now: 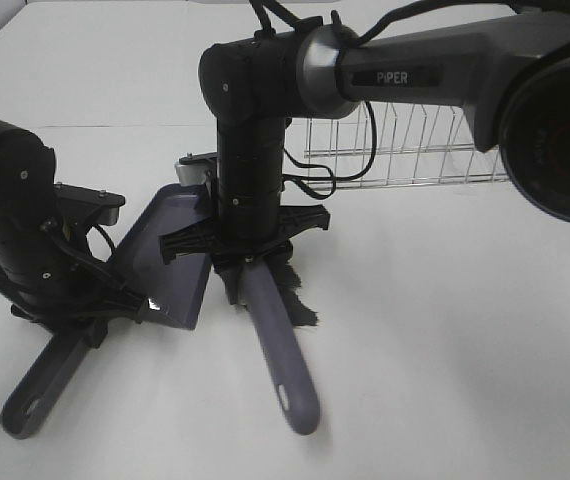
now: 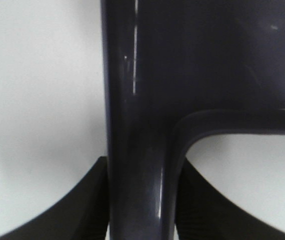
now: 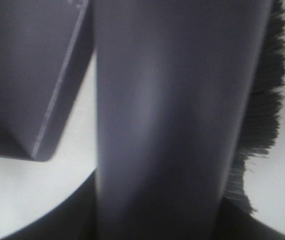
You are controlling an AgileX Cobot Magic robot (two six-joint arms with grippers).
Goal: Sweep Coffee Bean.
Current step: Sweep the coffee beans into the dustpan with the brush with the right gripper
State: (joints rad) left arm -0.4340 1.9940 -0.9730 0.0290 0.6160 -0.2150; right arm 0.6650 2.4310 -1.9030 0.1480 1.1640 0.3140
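Note:
My left gripper (image 1: 85, 318) is shut on the handle (image 1: 37, 395) of a grey-purple dustpan (image 1: 165, 255) that rests on the white table at the left. In the left wrist view the dustpan handle (image 2: 132, 130) runs between the dark fingers (image 2: 77, 210). My right gripper (image 1: 250, 262) reaches to the middle and is shut on a grey-purple brush (image 1: 285, 370), whose black bristles (image 1: 300, 300) sit just right of the pan's edge. The right wrist view shows the brush handle (image 3: 167, 125), the bristles (image 3: 267, 100) and the pan's corner (image 3: 32, 75). No coffee bean shows in any view.
A wire rack (image 1: 405, 150) stands at the back right, behind the right arm. A small white and grey bracket on my right arm shows behind the dustpan. White table (image 1: 465, 350) extends to the right and front.

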